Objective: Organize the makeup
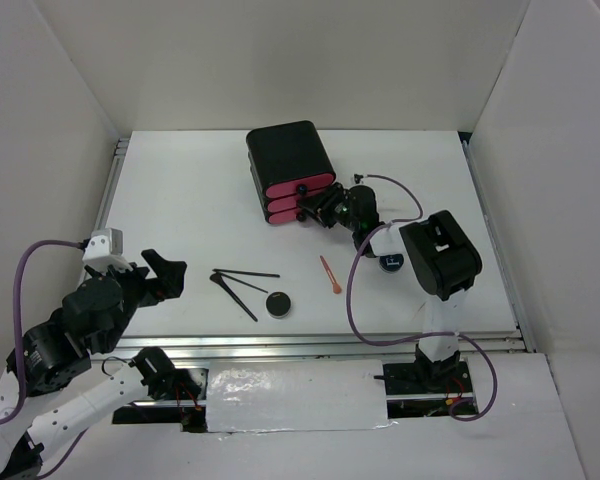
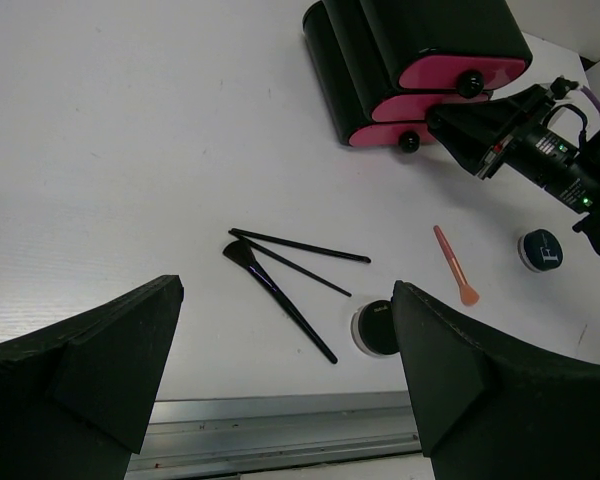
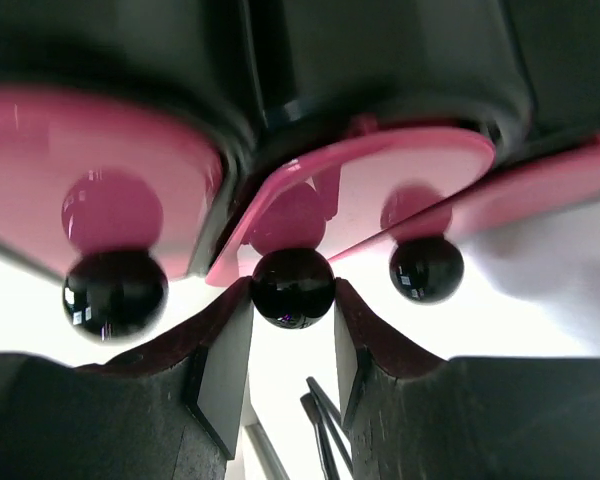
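Several thin black brushes (image 1: 242, 285), a round black compact (image 1: 278, 303), an orange-pink stick (image 1: 329, 274) and a dark blue round jar (image 1: 391, 262) lie on the white table. The left wrist view shows the brushes (image 2: 280, 290), compact (image 2: 372, 328), stick (image 2: 454, 265) and jar (image 2: 541, 249). My left gripper (image 1: 165, 272) is open and empty, left of the brushes. My right gripper (image 1: 315, 208) is shut on the black knob (image 3: 293, 287) of the chest's middle pink drawer (image 3: 380, 180). The clear tube and small bottle are out of view.
The black chest with three pink drawers (image 1: 288, 170) stands at the back centre, also seen in the left wrist view (image 2: 420, 50). White walls enclose the table on three sides. A metal rail (image 1: 330, 345) runs along the near edge.
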Action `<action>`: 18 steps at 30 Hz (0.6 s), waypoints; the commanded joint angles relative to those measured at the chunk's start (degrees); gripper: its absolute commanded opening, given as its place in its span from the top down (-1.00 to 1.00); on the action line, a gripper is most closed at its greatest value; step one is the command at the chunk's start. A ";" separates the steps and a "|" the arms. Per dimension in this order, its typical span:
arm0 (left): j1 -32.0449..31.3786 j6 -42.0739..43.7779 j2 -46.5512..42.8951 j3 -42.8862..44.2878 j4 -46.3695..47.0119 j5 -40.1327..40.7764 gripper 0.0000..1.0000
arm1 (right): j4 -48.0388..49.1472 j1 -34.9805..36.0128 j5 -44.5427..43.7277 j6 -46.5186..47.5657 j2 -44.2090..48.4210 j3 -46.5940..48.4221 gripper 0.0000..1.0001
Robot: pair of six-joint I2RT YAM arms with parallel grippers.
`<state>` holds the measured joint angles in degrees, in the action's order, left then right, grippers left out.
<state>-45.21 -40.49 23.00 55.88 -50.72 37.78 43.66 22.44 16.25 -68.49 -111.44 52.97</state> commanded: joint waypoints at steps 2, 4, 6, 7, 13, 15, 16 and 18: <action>-0.32 1.03 0.11 -0.07 2.29 0.10 -0.99 | 7.47 -0.73 -1.13 0.11 6.04 -4.79 0.36; -0.23 1.11 0.02 -0.07 2.29 0.10 -0.99 | 8.89 -0.73 -1.05 -0.59 7.63 -8.40 0.35; -0.23 1.11 0.28 -0.07 2.29 0.10 -0.99 | 10.48 -0.47 -0.96 -0.68 10.09 -11.55 0.34; -0.32 1.03 0.20 0.02 2.29 0.10 -0.99 | 10.66 -0.38 -0.96 -0.59 10.88 -12.44 0.34; -0.23 0.85 0.11 0.11 2.12 0.28 -0.99 | 11.01 -0.38 -0.78 0.11 14.05 -17.11 0.21; -0.23 0.76 -0.15 0.02 2.03 0.36 -0.99 | 11.45 -0.29 -0.26 -0.15 14.41 -18.16 0.07; -0.23 0.68 -0.15 0.02 2.03 0.45 -0.99 | 11.80 -0.20 0.01 -0.33 14.41 -18.51 0.03; -0.23 0.76 -0.24 0.02 2.03 0.45 -0.99 | 13.02 -0.11 0.18 -0.77 15.02 -20.09 0.03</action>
<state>-45.19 -40.51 23.00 55.86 -50.70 37.63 50.85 22.44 16.27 -69.17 -99.09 34.41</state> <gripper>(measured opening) 0.994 0.485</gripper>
